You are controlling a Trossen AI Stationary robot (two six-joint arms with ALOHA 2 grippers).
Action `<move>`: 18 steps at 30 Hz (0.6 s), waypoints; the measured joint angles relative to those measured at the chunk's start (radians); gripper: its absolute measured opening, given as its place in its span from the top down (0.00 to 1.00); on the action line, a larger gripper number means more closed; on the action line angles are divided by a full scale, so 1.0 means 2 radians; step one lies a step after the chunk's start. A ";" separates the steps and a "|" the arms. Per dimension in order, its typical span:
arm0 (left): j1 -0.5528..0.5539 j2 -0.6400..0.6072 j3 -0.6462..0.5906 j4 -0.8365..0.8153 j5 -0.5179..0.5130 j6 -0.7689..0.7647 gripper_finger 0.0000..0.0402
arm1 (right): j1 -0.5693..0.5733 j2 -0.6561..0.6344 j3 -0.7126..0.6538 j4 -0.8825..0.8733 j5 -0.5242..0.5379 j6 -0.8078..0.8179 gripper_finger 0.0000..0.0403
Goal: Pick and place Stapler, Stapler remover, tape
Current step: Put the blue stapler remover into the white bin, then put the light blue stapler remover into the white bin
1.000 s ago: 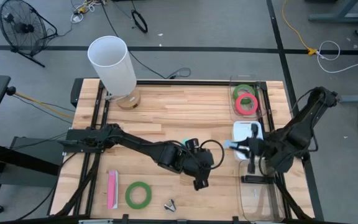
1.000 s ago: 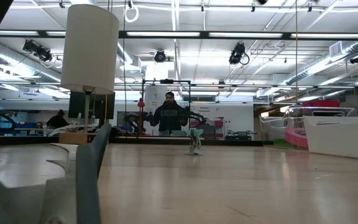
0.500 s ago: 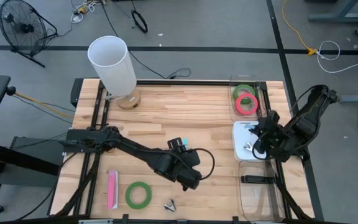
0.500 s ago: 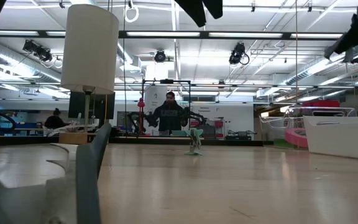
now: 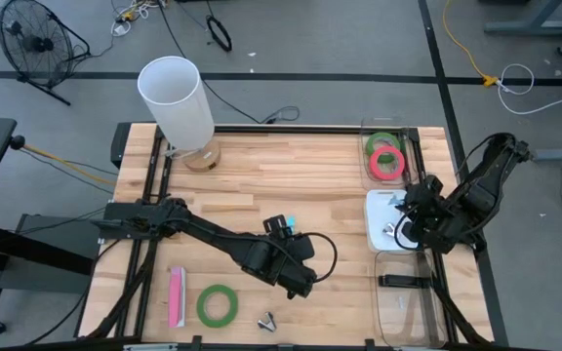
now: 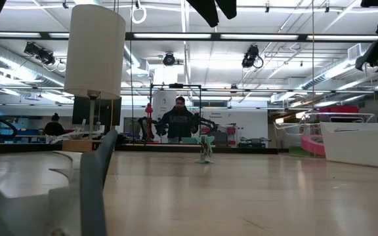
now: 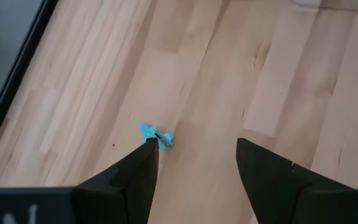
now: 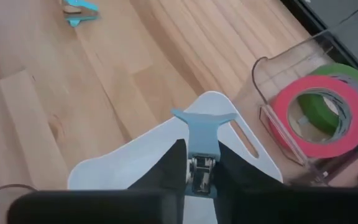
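One green tape roll (image 5: pixel 218 304) lies between pink stapler (image 5: pixel 176 296) and remover (image 5: pixel 267 321).

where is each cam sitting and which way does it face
High: above the table, looking straight down; shows both arms, left pincer, right pincer.
Low: at tabletop height, looking level into the room; arm parts only at the top edge.
Left wrist: on the left arm, looking down at a small blue object on the wood past its open fingers.
Right wrist: on the right arm, looking at the white tray and tape bin; fingers hold a blue remover.
Shared: high and right wrist both show the red tape.
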 joint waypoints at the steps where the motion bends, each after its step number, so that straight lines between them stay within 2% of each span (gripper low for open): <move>1: 0.000 0.000 0.000 0.002 -0.001 0.000 0.46 | 0.000 0.001 0.000 0.000 -0.001 -0.003 0.85; 9: 0.000 0.000 0.000 0.009 -0.007 0.000 0.46 | 0.000 0.002 -0.054 0.016 -0.028 -0.016 0.75; 18: 0.018 0.000 0.000 0.009 -0.056 0.000 0.46 | 0.000 0.006 -0.051 0.024 -0.008 -0.028 0.72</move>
